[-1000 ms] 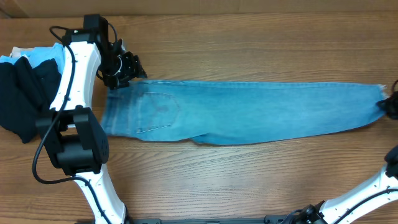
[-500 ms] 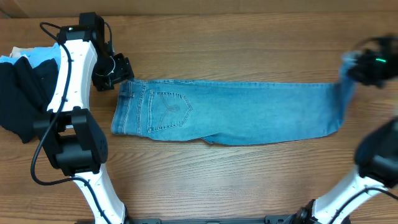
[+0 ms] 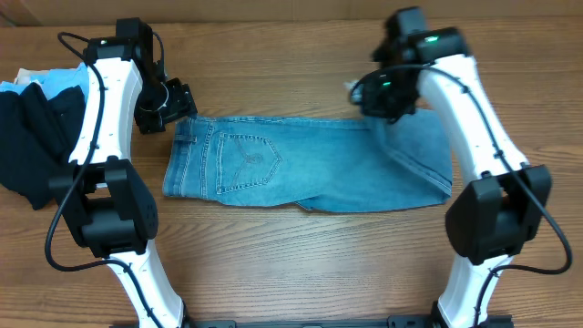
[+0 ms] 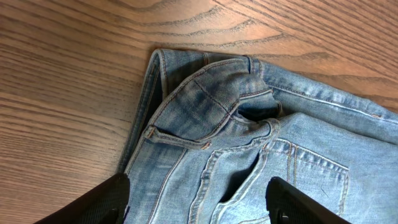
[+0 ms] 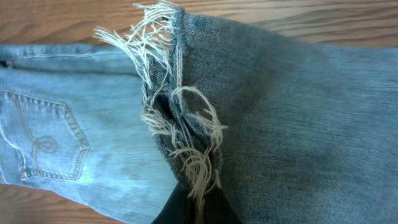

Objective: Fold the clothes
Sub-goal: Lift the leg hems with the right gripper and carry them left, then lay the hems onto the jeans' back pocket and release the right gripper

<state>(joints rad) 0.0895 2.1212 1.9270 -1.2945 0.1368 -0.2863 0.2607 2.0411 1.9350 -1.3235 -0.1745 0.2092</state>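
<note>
- Lying along the brown wooden table (image 3: 301, 273), the light blue denim jeans (image 3: 291, 169) have their back pocket facing up and their waistband (image 4: 186, 106) at the left.
- Right gripper (image 3: 369, 93): clamped on the frayed leg hem (image 5: 180, 124), holding it above the mid-leg, with the leg doubled back at the right.
- Left gripper (image 3: 171, 105): jaws wide apart, holding nothing, just beside the waistband.
- A crumpled black garment (image 3: 27, 150) sits at the left table edge.

light blue jeans (image 3: 310, 164) (whitish frayed hems)

Brown wood-grain tabletop (image 3: 291, 273) fills overhead view.
Grain runs left-right w/ darker streaks; light even & soft, slight sheen.
</note>
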